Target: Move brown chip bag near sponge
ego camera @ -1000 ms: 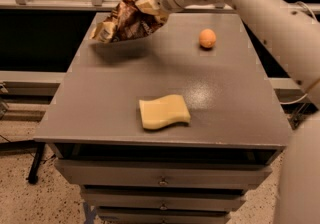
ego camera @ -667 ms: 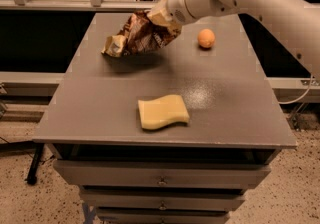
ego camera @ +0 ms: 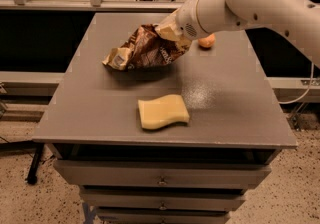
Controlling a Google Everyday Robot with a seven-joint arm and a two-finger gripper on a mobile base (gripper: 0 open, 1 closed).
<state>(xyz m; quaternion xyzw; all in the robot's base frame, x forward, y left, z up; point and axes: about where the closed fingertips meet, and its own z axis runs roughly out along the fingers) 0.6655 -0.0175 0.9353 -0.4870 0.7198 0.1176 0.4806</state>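
The brown chip bag (ego camera: 142, 50) is a crumpled dark foil bag with cream ends, held just above the middle of the grey table (ego camera: 100, 113). My cream gripper (ego camera: 171, 37) is shut on the bag's right end, reaching in from the upper right. The sponge (ego camera: 163, 111), a flat pale-yellow block with wavy edges, lies near the table's front, a short way below and right of the bag. Bag and sponge are apart.
A small orange ball (ego camera: 206, 42) sits at the back right of the table, partly behind my arm (ego camera: 260, 3). Drawers (ego camera: 160, 180) run below the table's front edge. A dark gap and railing lie behind the table.
My gripper has carried the chip bag from the table's back left toward the middle and front, closer to the sponge. The sponge and ball have not moved.
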